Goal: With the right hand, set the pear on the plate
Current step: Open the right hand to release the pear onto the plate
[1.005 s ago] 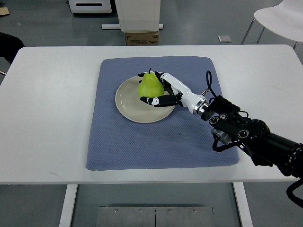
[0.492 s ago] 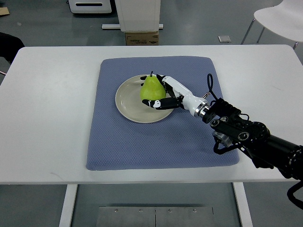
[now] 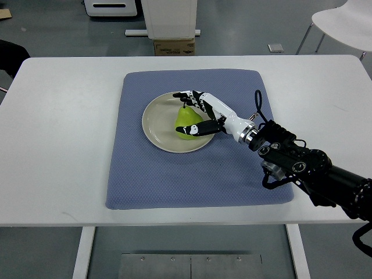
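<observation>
- The pear (image 3: 186, 123) sits on the right half of the plate (image 3: 157, 125), its green body resting on the dish.
- The right robot hand (image 3: 195, 113) is open around the pear: fingers (image 3: 185, 96) curve over its top and far side, and the thumb (image 3: 196, 129) extends along its near side, and the hand is releasing the fruit.
- The plate lies on the blue mat (image 3: 197, 174), slightly toward the mat's far edge.
- The mat covers the middle of the white worktop (image 3: 58, 145).
- The right arm (image 3: 302, 168) reaches in from the worktop's right near corner, crossing the mat's right side.
- A white chair (image 3: 343, 23) stands on the floor beyond the far right corner.
</observation>
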You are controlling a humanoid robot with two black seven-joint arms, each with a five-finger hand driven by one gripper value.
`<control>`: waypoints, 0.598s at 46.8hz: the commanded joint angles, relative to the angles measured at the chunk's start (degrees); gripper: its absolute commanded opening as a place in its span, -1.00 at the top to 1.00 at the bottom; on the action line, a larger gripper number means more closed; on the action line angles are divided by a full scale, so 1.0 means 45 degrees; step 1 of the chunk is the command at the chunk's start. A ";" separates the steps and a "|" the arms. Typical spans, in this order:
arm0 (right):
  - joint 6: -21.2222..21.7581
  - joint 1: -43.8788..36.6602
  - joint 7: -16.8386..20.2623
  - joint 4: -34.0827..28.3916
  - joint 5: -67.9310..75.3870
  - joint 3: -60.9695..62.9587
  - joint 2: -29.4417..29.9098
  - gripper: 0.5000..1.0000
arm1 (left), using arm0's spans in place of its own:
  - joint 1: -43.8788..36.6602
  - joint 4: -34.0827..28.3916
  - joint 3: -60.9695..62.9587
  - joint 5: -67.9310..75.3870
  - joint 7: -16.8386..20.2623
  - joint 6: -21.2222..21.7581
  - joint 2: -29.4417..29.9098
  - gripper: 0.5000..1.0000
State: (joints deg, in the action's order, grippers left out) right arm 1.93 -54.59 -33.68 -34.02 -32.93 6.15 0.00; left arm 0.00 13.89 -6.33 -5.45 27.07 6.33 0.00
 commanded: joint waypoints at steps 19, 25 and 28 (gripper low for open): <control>0.0137 -0.0057 0.0005 0.0000 -0.0007 0.0001 0.0000 -1.00 | 0.0000 0.0000 0.0000 0.0000 0.0000 0.0000 0.0000 -1.00; 0.0273 -0.0077 -0.0014 -0.0019 0.0013 0.0039 0.0000 -1.00 | 0.0000 0.0000 0.0000 0.0000 0.0000 0.0000 0.0000 -1.00; 0.0546 -0.0077 -0.0014 -0.0019 0.0051 0.0040 0.0000 -1.00 | 0.0000 0.0000 0.0000 0.0000 0.0000 0.0000 0.0000 -1.00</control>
State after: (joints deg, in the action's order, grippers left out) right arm 3.38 -54.94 -33.68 -34.08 -32.87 6.29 0.00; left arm 0.00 13.89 -6.33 -5.45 27.07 6.33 0.00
